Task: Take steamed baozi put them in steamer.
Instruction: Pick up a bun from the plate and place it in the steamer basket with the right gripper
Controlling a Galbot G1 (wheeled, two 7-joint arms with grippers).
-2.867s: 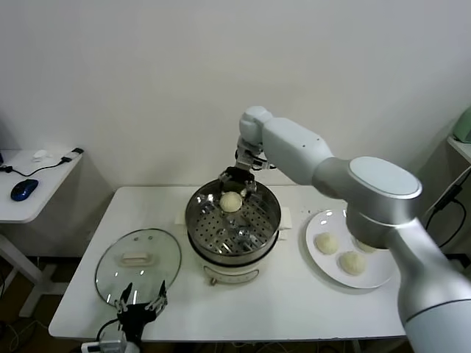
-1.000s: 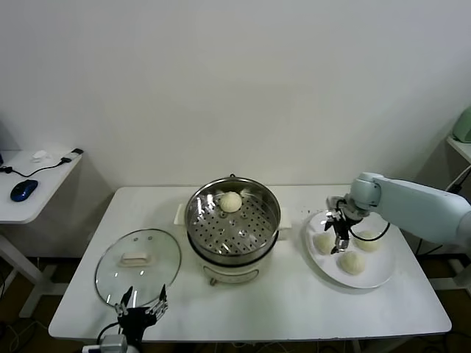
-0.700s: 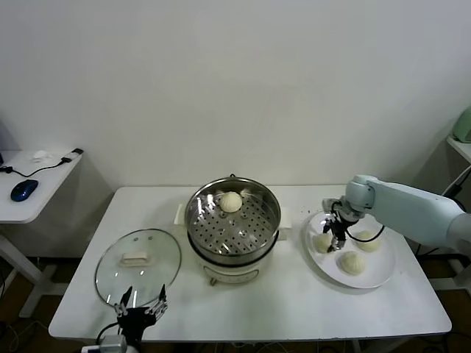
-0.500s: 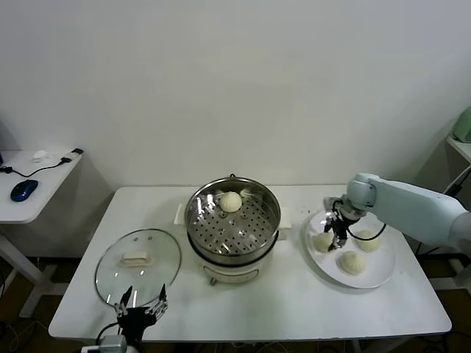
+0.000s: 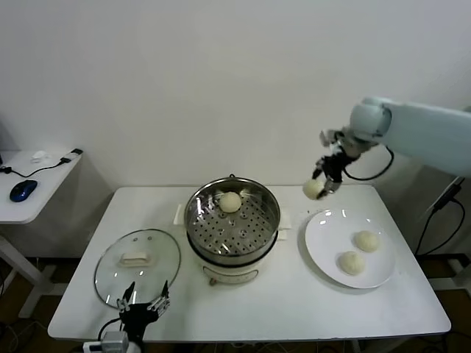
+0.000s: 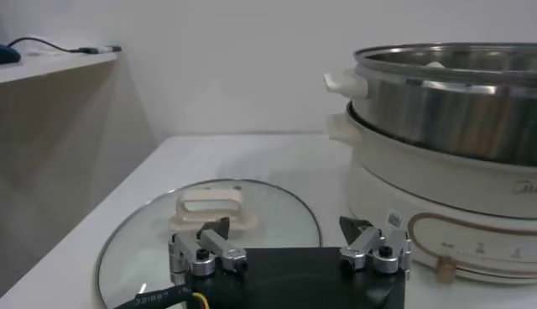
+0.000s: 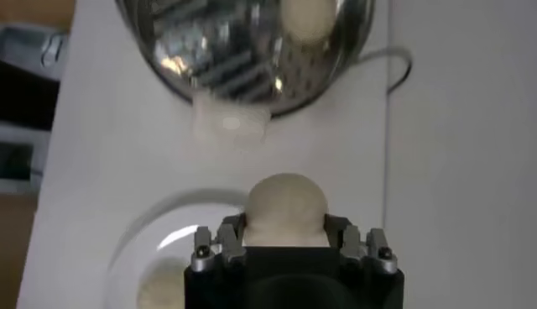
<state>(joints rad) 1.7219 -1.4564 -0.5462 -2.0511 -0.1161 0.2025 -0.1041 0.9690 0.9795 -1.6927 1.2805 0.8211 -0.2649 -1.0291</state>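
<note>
The right hand (image 5: 318, 187) grips a bun (image 7: 285, 207) in the air between the steamer (image 5: 232, 225) and the plate (image 5: 327, 245). The left hand (image 5: 140, 309) hangs released beside the lid (image 5: 137, 257) at the table (image 5: 294, 300) edge.

Glass lid (image 5: 137, 262), plate (image 5: 327, 250), mouse (image 5: 23, 190)

Shiny perforated steel steamer (image 5: 232, 220), smooth matt dough baozi (image 5: 313, 189), clear glass lid (image 5: 137, 257).
</note>
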